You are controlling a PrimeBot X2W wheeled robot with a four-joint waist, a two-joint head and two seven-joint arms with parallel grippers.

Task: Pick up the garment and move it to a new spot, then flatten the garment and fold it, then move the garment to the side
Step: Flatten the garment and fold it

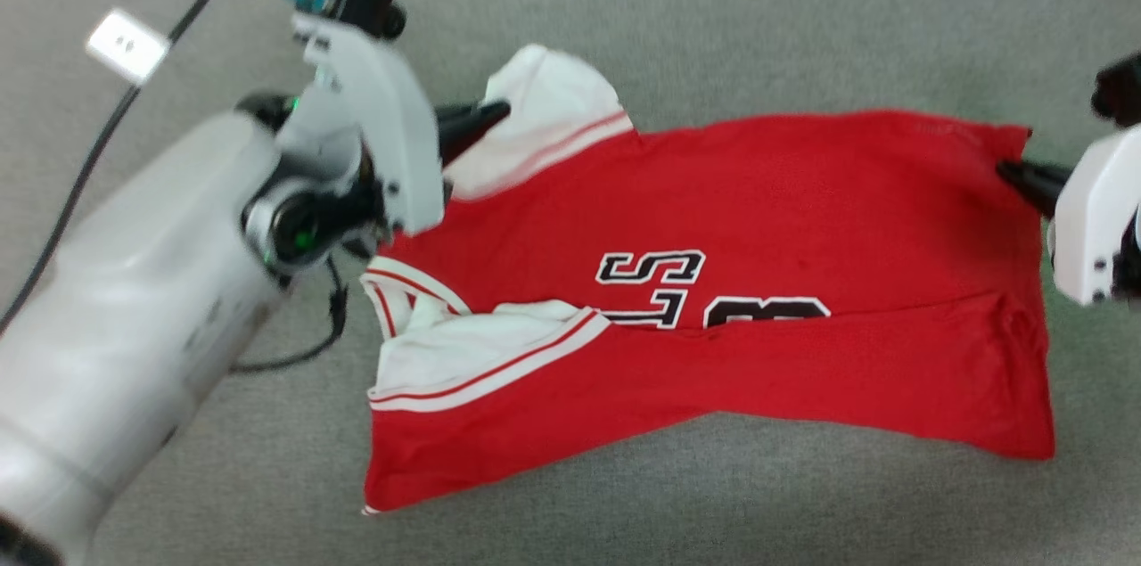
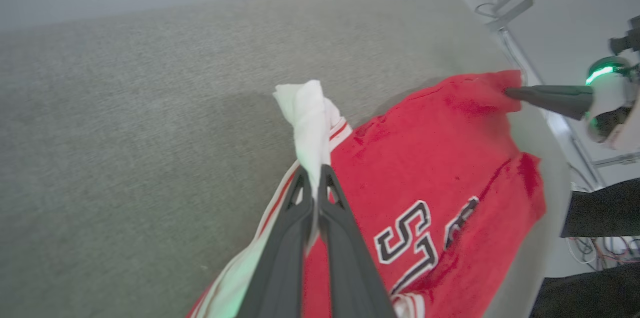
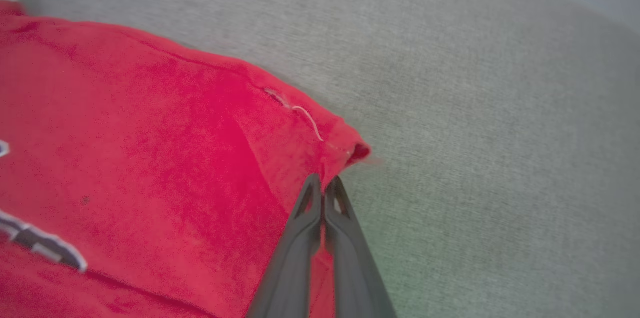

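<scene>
The garment is spread sideways across the grey woven surface, neck toward the robot's left and hem toward its right. Closest to the robot is a long red edge with a crease running just above it. The near sleeve, white with red-and-white trim, is folded over onto the chest beside the striped collar. Past that comes the black, white-outlined lettering, partly swallowed by the crease. At the far edge both arms have a grip. The left gripper has its dark fingers pressed together on the far sleeve (its own wrist view shows the white cloth bunched and standing up between the tips). The right gripper is closed on the far corner of the hem, and in its wrist view the tips meet on the red fabric just below a loose pale thread. Between the two grips the far edge runs nearly straight.
</scene>
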